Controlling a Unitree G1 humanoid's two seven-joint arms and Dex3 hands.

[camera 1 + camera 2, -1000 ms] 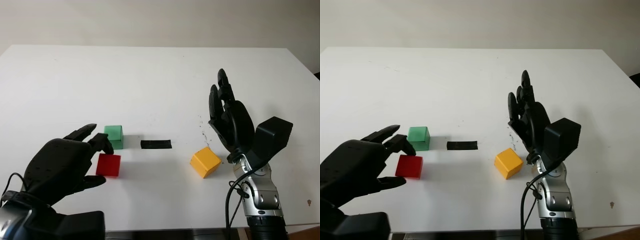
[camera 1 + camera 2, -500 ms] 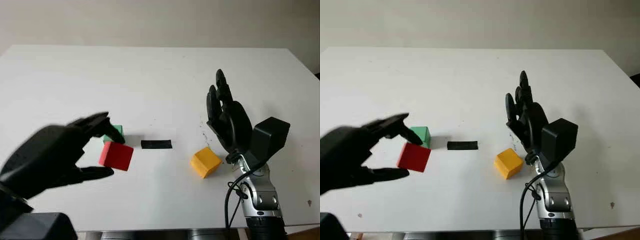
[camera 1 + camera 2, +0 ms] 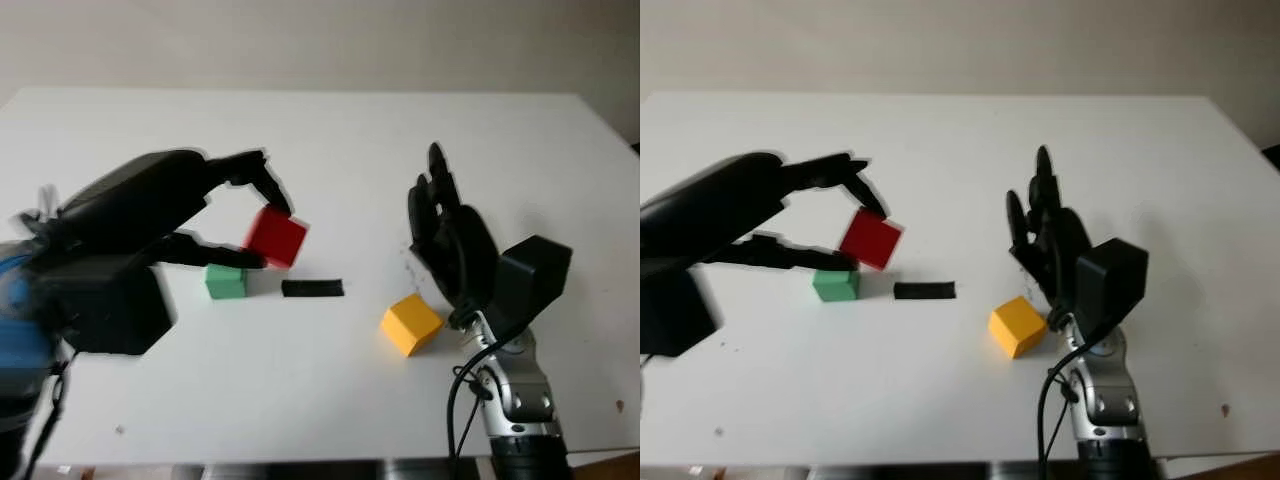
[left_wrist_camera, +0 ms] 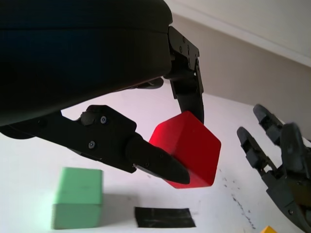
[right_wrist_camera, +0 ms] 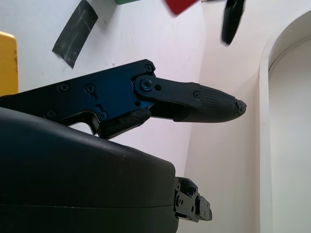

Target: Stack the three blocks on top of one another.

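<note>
My left hand [image 3: 262, 228] is shut on the red block [image 3: 276, 237], which hangs tilted in the air above and just right of the green block [image 3: 226, 281]. In the left wrist view the red block [image 4: 187, 148] is pinched between two black fingers, with the green block [image 4: 77, 196] on the table below it. The yellow block [image 3: 411, 324] sits on the white table [image 3: 320, 150] at the right. My right hand [image 3: 447, 236] is open, held upright just right of the yellow block and apart from it.
A strip of black tape [image 3: 312, 288] lies on the table between the green and yellow blocks. The table's front edge [image 3: 300, 462] runs close to both arms.
My left hand has lifted the red block off the table and carried it up and to the right, over the green block. The right hand has barely moved.
</note>
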